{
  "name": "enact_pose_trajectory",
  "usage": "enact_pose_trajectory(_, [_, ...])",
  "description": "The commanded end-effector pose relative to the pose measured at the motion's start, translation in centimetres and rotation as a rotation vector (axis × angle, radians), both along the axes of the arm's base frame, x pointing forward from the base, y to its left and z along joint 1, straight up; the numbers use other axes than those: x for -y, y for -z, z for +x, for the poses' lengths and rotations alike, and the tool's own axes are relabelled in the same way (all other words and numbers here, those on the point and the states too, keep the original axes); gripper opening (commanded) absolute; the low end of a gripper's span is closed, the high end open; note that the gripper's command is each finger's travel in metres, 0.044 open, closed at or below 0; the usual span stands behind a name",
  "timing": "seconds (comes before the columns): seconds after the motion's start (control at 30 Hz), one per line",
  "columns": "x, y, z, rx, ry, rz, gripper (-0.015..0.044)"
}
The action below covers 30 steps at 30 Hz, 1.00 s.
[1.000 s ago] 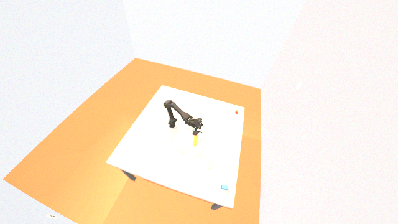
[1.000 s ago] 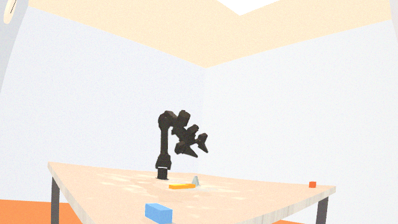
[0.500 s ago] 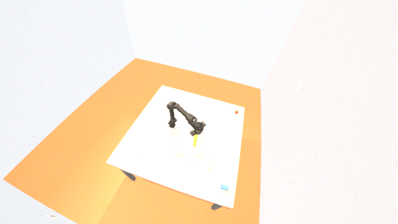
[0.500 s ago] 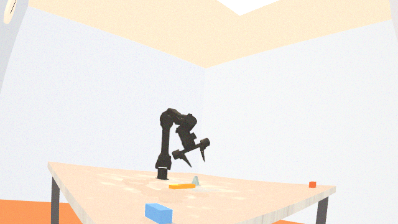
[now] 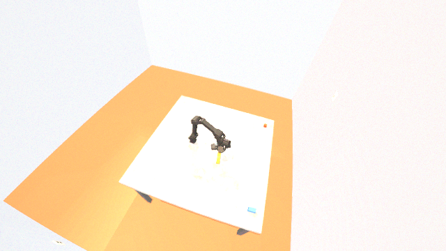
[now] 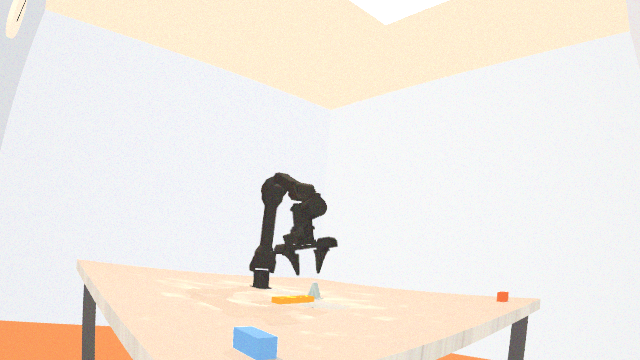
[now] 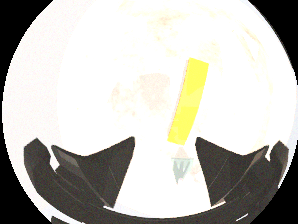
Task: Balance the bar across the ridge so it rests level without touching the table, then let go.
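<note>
So the table [image 6: 150, 305] is taking up only a small part of the scene, sitting on an orange floor [image 5: 87, 146] with walls closing in on the far sides, and there's floor showing all round its edges in the top view. The arm [image 6: 272, 220] is standing near the middle of the table, well back from every edge, bending up and over so the gripper [image 6: 306, 260] is pointing straight down and hanging above the surface, not touching anything. Its jaws are spread wide apart with nothing between them, and you can see air under both fingertips in the exterior view. The bar [image 6: 292, 299] is lying flat on the table just below and a bit to the side of the gripper, yellow-orange, with one end sitting right by the ridge [image 6: 314, 290], a small grey wedge; I can't tell if they're actually touching. In the wrist view the bar [image 7: 186, 100] is running away from the camera at a slight tilt, closer to the right-hand finger than the other, and the ridge [image 7: 180, 165] is peeking out low between the fingers. A blue block [image 6: 255, 341] is sitting near the table's near edge, well apart from the arm, and a tiny red cube [image 6: 502, 296] is parked out by a far corner, close to the edge.
</note>
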<state>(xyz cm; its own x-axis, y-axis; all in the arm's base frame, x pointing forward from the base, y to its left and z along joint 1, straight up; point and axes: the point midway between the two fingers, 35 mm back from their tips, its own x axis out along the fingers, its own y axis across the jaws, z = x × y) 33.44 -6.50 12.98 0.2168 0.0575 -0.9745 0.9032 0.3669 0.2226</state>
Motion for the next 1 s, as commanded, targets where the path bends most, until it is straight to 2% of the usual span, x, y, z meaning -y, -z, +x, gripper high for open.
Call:
enact_pose_trajectory(0.0, [0.3, 0.6, -0.6, -0.112, 0.128, -0.016, 0.0315])
enact_pose_trajectory(0.13, [0.5, 0.9, -1.2, -0.188, 0.22, -0.035, 0.0315])
enact_pose_trajectory(0.4, [0.5, 1.0, -1.2, -0.192, 0.224, -0.037, 0.0315])
enact_pose_trajectory(0.7, [0.6, 5.3, -1.1, -0.192, 0.224, -0.037, 0.0315])
enact_pose_trajectory(0.97, [0.6, 5.6, -1.1, -0.192, 0.224, -0.037, 0.0315])
